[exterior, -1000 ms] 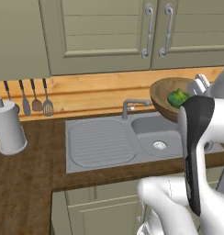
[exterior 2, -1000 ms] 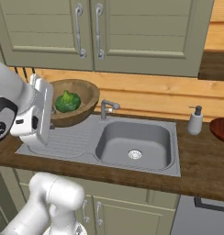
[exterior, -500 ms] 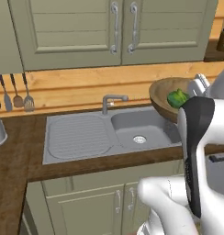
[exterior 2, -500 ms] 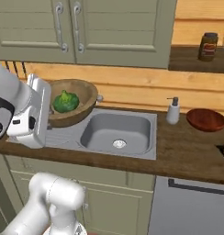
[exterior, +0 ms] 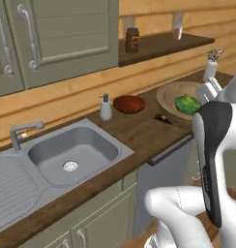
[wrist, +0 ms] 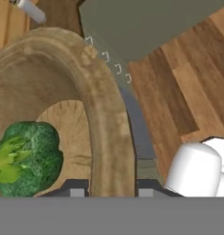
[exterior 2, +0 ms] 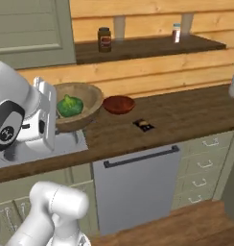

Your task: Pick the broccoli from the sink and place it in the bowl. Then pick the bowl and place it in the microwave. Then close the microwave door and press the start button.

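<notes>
The robot's two-finger end effector [wrist: 107, 192] is gripping the thick rim of the wide, round, brown wooden bowl [wrist: 104, 119], one dark finger sitting inside the wall and the other outside it, so the jaws are standing partly closed on the wood. The bowl [exterior 2: 87, 103] is hanging in the air beside the arm, above the edge of the dark wooden tabletop [exterior 2: 186, 113]. The small, lumpy, bright green broccoli [wrist: 26, 156] is resting inside the bowl, near its bottom and close to the gripped wall. In the left base view the grey steel sink [exterior: 71, 152] with its curved faucet is lying well apart from the bowl [exterior: 175, 94], to the left along the tabletop. A small reddish-brown dish [exterior 2: 119, 104] is sitting on the tabletop just beside the bowl, with a white soap dispenser [exterior: 106, 107] near it.
</notes>
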Tool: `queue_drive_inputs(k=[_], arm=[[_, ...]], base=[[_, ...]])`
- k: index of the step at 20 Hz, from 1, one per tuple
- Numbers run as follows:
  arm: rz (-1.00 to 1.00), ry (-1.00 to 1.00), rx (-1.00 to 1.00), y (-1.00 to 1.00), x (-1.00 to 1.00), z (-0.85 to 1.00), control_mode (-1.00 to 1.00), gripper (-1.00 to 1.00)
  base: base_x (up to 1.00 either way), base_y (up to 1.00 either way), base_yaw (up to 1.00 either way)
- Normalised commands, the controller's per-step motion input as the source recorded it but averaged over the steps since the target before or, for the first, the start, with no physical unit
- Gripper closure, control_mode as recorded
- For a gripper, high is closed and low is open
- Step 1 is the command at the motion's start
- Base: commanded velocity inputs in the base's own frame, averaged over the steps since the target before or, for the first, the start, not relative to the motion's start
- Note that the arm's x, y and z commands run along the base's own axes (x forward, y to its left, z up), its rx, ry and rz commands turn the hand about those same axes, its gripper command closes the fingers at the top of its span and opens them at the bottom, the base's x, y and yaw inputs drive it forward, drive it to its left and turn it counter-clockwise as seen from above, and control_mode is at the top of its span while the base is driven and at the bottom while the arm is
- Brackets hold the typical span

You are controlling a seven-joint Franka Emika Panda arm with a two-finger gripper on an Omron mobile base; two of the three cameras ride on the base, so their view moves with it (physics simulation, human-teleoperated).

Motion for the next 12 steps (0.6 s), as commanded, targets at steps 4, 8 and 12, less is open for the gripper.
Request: queue_drive_inputs(k=[4, 8, 12], arm=[[0.00, 0.00, 0.00, 0.00, 0.00, 0.00, 1.00, 1.00], [0.00, 0.00, 0.00, 0.00, 0.00, 0.00, 1.00, 1.00], [0.00, 0.00, 0.00, 0.00, 0.00, 0.00, 1.00, 1.00]], base=[[0.00, 0.00, -1.00], [0.00, 0.00, -1.00], [0.00, 0.00, -1.00]])
